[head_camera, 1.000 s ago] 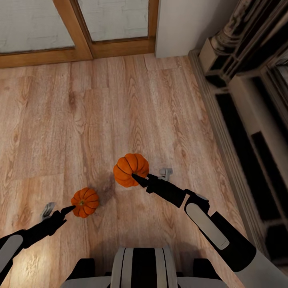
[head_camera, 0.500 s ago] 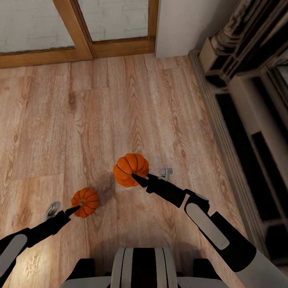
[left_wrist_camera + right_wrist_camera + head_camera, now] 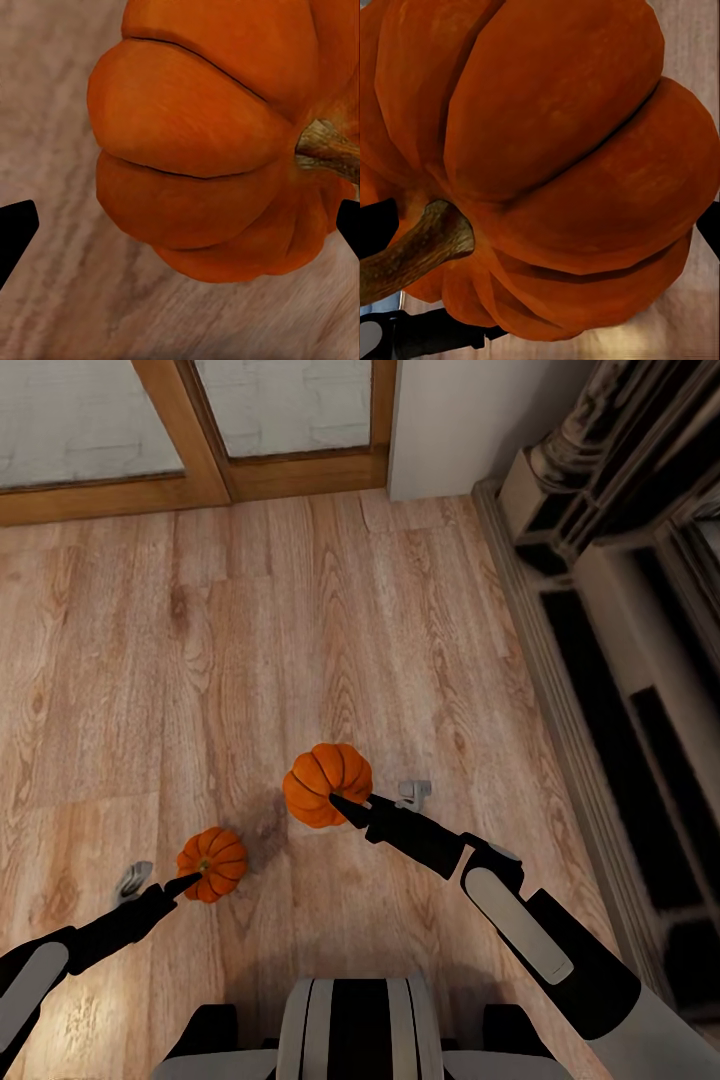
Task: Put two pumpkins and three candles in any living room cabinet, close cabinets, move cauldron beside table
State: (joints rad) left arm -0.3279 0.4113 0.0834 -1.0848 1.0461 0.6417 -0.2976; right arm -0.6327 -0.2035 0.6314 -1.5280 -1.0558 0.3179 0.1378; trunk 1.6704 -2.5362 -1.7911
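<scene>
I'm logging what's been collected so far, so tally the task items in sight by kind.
Small orange ribbed pumpkins: 2, one at the left gripper, one at the right gripper.
Beige-grey candles: 0
Black cauldrons: 0
Total: 2

The floor (image 3: 300, 620) was pale grained wood with a matt finish. Both pumpkins (image 3: 327, 784) (image 3: 212, 864) had smooth, ribbed, faintly satin orange skin, and their stems (image 3: 412, 251) looked rough and woody

Left pumpkin (image 3: 212, 864): we see it at our left end effector (image 3: 183, 884).
Right pumpkin (image 3: 326, 784): farther ahead, at our right end effector (image 3: 343, 807).
</scene>
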